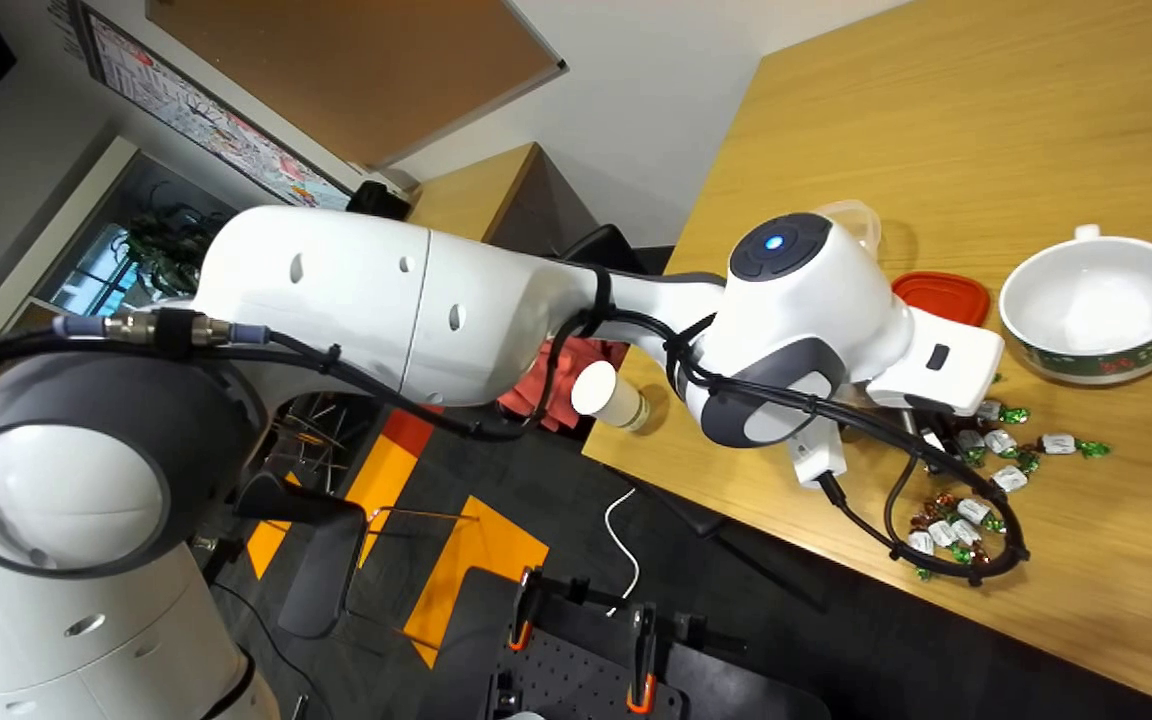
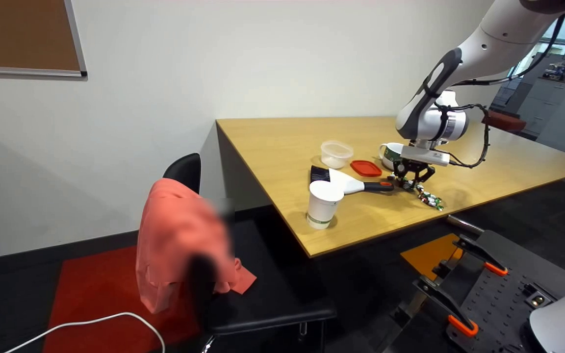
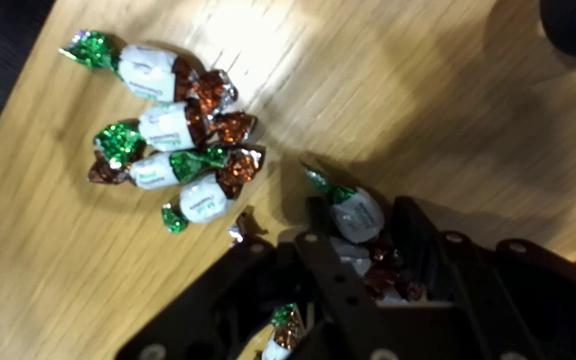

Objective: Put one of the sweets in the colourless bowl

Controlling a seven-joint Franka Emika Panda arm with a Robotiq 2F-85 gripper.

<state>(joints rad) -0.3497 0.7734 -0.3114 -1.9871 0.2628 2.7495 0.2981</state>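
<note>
Several sweets with white, green and brown wrappers lie in two clusters on the table, seen in the wrist view (image 3: 150,72) and in both exterior views (image 1: 1058,444) (image 2: 430,200). My gripper (image 3: 360,210) is low over one cluster, pointing down, with its fingers apart. One sweet (image 3: 358,217) lies between the fingertips, close to the left finger in the picture, with a small gap to the right one. More sweets lie under the gripper, partly hidden. The colourless bowl (image 2: 336,155) stands beyond the red lid in an exterior view; the arm partly covers it here (image 1: 866,225).
A red lid (image 2: 366,168) lies between the colourless bowl and the larger white bowl (image 1: 1096,305). A white brush with a dark handle (image 2: 348,182) lies beside the gripper. A paper cup (image 2: 324,203) stands near the table corner. The table edge (image 1: 736,530) runs near the sweets.
</note>
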